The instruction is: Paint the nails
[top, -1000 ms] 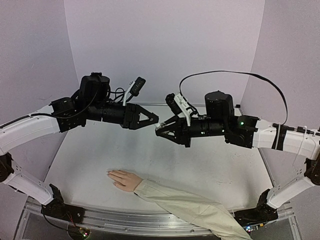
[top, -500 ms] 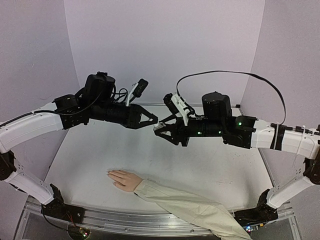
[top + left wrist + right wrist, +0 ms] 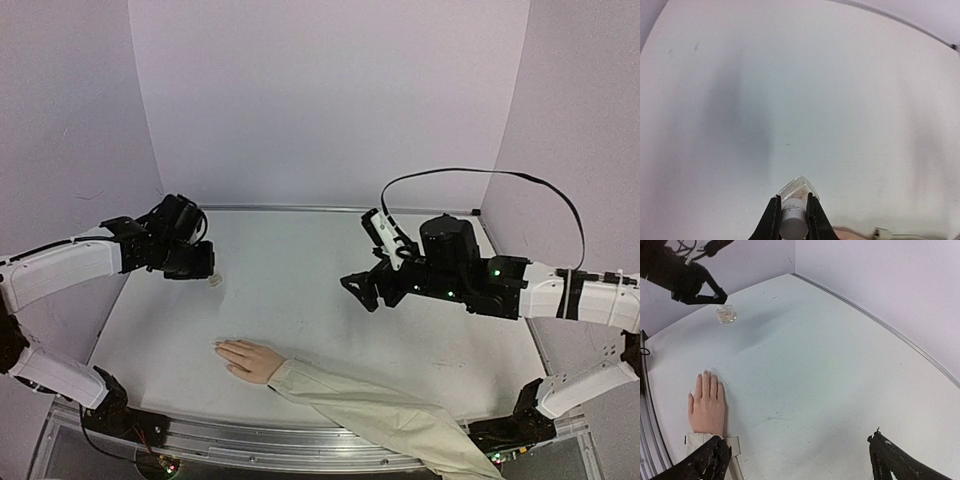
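The left gripper (image 3: 792,199) is closed narrowly on a small clear bottle (image 3: 797,185), with its fingers pinching the white cap (image 3: 792,216) and the glass body sticking out past the fingertips. The bottle is low over the white surface (image 3: 300,330); it may be touching it, but neither view settles that. The right gripper (image 3: 797,440) is spread wide, with only bare surface between its two dark fingers (image 3: 707,462). It is well apart from the left gripper, across the surface. A pale mannequin hand (image 3: 706,410) lies flat and palm down just ahead of the right gripper's left-hand finger, its digits pointing away toward the bottle. The nails (image 3: 705,375) are at the tips of those digits, barely distinct from the skin, and neither gripper touches them. From above, the hand lies between the two grippers and nearer the arm bases than either. Its beige sleeve (image 3: 380,415) trails back under the right arm.
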{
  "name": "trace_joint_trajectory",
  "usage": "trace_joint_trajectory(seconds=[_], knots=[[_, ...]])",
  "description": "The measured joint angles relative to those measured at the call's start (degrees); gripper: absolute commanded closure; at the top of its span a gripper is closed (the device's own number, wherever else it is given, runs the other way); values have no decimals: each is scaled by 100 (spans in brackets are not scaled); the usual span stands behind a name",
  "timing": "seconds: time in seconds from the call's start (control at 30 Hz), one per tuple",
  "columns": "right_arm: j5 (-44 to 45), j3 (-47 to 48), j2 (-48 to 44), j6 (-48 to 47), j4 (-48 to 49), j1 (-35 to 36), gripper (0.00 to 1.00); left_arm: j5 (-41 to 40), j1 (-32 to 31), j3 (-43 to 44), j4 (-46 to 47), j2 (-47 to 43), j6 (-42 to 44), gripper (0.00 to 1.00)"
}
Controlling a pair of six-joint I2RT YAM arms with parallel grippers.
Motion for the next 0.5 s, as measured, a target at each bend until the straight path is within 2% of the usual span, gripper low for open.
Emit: trace_joint_trajectory(seconds=[0.13, 0.3, 0.5], knots=[[264, -136, -345, 81, -37, 0, 2, -463, 511, -498, -166, 7, -146, 100], [557, -234, -697, 103, -57, -2, 2, -728, 1047, -691, -155, 240, -271, 100], [824, -352, -927, 144, -63, -20, 2, -813, 1226, -927, 94, 778, -501, 100]])
